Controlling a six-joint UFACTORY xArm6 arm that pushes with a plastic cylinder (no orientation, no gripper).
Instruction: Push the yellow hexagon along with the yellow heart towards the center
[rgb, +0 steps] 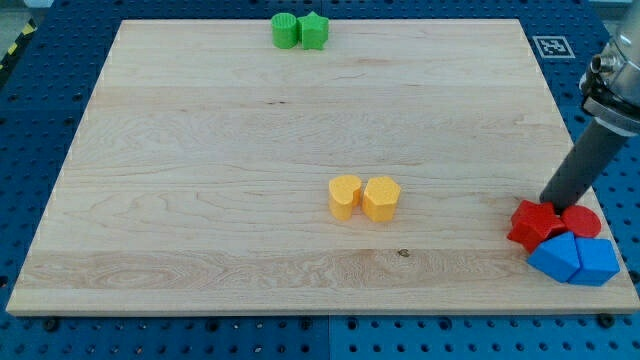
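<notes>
The yellow heart block (344, 197) and yellow hexagon block (381, 198) touch side by side, their pair running left-right near the wooden table's (200, 150) middle, open wood all around. My tip (548, 203), no pincer, holds nothing, beside red blocks (535, 224) at the view's right.

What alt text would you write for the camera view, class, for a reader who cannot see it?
Two yellow blocks, a heart and a hexagon, sit touching near the middle of a wooden board. My tip rests by red blocks and blue blocks at the view's right; two green blocks sit at the top.
</notes>
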